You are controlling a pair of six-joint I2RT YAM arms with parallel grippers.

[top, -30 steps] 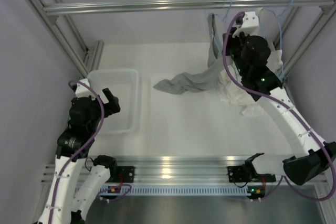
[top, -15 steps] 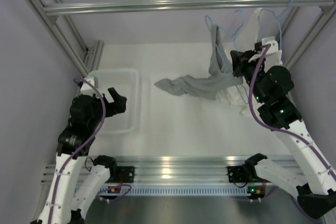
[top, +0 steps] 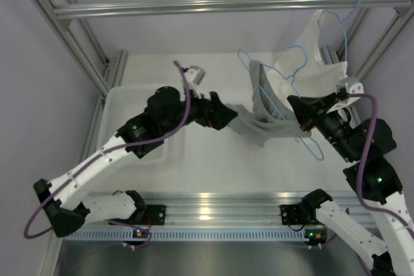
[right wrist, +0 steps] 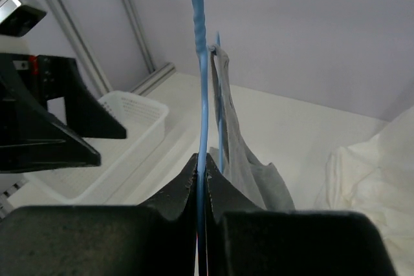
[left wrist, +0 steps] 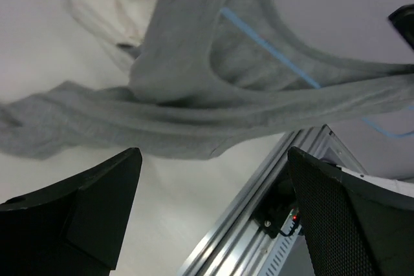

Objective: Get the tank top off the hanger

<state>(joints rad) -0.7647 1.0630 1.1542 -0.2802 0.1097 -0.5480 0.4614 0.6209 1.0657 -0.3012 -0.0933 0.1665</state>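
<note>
While the right jaws are shut tight on the wire of the hanger [right wrist: 202, 114], the tank top [left wrist: 187, 82] hangs from it over the bench [top: 213, 159], one strap seemingly around the wire. The left jaws gape just before the cloth, holding nothing. A sideways pull could snag that strap and twist the thin wire loose.

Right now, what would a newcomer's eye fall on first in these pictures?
The grey tank top, stretched across the middle of the top view, hangs on the light-blue hanger, whose wire the right gripper pinches between shut fingers. The left gripper faces the cloth from the left with fingers wide open, holding nothing. At the far right, a larger white garment hangs from the top rail.
</note>
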